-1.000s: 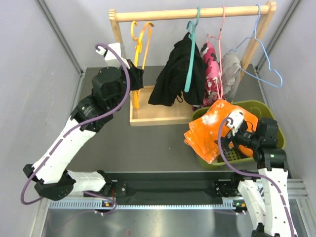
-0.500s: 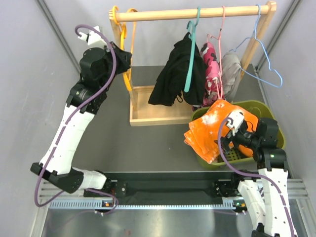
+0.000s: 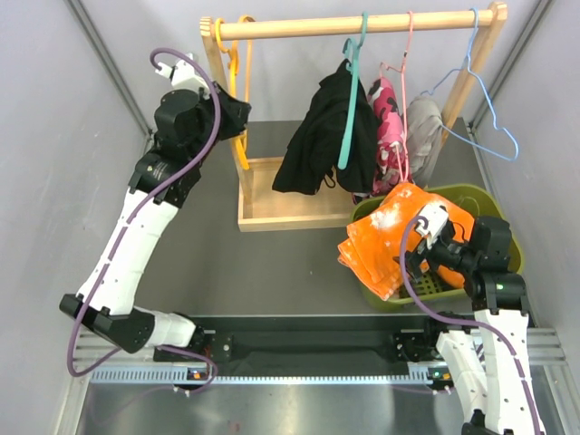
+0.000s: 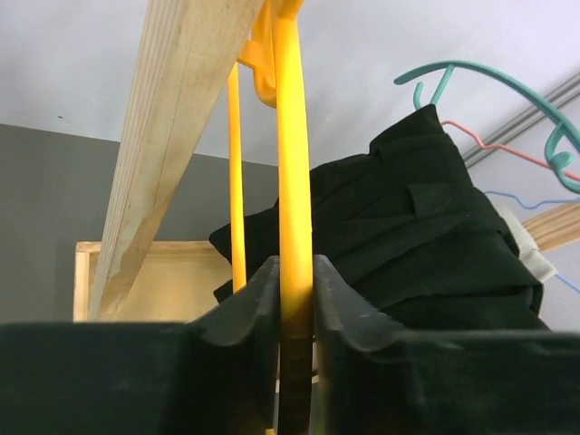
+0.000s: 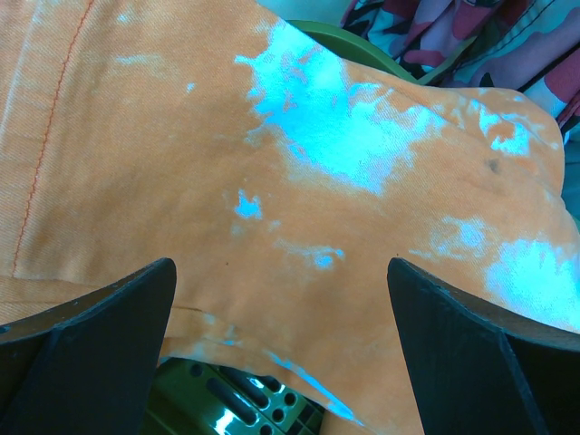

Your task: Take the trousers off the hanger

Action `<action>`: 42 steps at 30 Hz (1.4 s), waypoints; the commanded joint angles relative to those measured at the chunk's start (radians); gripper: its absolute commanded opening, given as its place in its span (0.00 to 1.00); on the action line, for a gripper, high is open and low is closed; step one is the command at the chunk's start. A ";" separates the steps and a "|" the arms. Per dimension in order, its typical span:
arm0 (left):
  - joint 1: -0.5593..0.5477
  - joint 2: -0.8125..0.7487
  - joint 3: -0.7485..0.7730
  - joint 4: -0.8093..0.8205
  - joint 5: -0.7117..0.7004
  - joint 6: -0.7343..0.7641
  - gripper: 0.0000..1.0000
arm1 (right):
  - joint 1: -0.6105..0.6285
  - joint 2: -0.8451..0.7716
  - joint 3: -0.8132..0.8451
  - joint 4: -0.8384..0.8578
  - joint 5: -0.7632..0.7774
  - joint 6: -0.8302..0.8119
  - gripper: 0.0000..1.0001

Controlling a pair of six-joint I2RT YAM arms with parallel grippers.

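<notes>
Left gripper (image 4: 294,281) first: clenched on the yellow hanger (image 4: 292,136), jaws pinching its thin plastic bar up by the left end of the wooden rail (image 3: 362,24). The hook looks to be over the rail, though this angle makes that hard to confirm. The hanger is bare.

The right gripper (image 5: 281,272) has its jaws spread as wide as they go, poised right over the orange trousers (image 5: 272,163) and gripping nothing. Those lie heaped across the green basket (image 3: 494,204), spilling over its near rim towards the worktop (image 3: 227,263).

On the rail, black trousers (image 3: 313,136), pink camouflage trousers (image 3: 388,113) and grey trousers (image 3: 422,127) hang side by side. All look like soft, light, floppy cloth, so I'd pinch a bunched fold low down and draw it off the hanger.
</notes>
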 commanded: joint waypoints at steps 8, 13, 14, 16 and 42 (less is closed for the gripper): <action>0.011 -0.070 0.006 -0.012 0.016 0.046 0.75 | -0.027 -0.010 -0.006 0.033 -0.027 0.006 1.00; 0.011 -0.123 0.007 -0.027 0.022 0.063 0.86 | -0.032 -0.009 -0.006 0.033 -0.029 0.004 1.00; 0.011 -0.132 0.009 -0.034 0.022 0.068 0.87 | -0.032 -0.009 -0.006 0.033 -0.029 0.004 1.00; 0.011 -0.159 0.018 -0.044 0.019 0.080 0.90 | -0.033 -0.007 -0.006 0.035 -0.030 0.004 1.00; 0.006 -0.271 0.026 -0.014 0.451 -0.055 0.88 | -0.042 0.005 -0.009 0.043 -0.024 0.007 1.00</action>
